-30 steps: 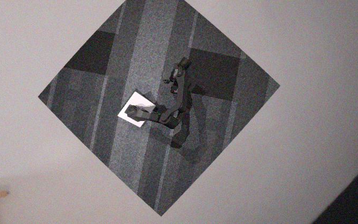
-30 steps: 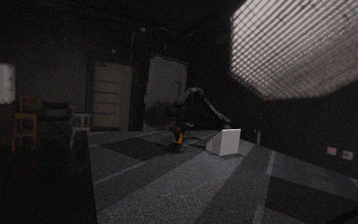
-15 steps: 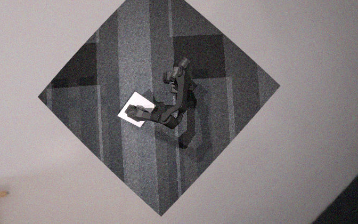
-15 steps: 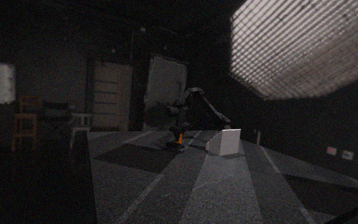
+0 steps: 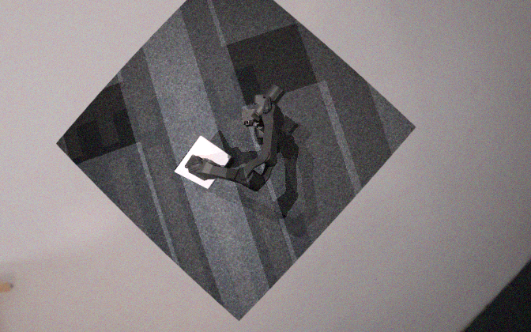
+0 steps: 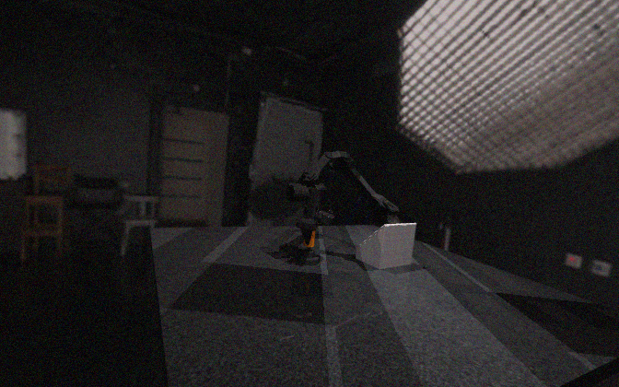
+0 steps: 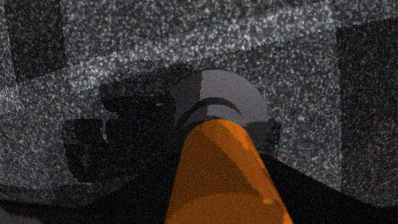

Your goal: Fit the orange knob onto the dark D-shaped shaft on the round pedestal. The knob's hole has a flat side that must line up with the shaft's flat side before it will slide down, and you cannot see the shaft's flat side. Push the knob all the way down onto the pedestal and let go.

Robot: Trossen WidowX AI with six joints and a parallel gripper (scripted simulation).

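The orange knob (image 6: 310,239) (image 7: 220,165) is upright in my gripper (image 7: 218,161), which is shut on it. In the wrist view the dark fingers stand on both sides of the knob. The knob's lower end is over the round grey pedestal (image 7: 237,87), overlapping its near part. A dark curved band shows on the pedestal just beyond the knob. The dark shaft is hidden by the knob, and so are the flat sides. I cannot tell how far down the knob sits. In the top view the arm hides the knob and pedestal.
A white block with a sloped side (image 5: 201,144) (image 6: 396,247) stands by the arm's base. The arm (image 5: 272,136) arches from there to the pedestal. The table top (image 5: 201,231) has grey stripes and dark patches, and the arm casts shadows on it.
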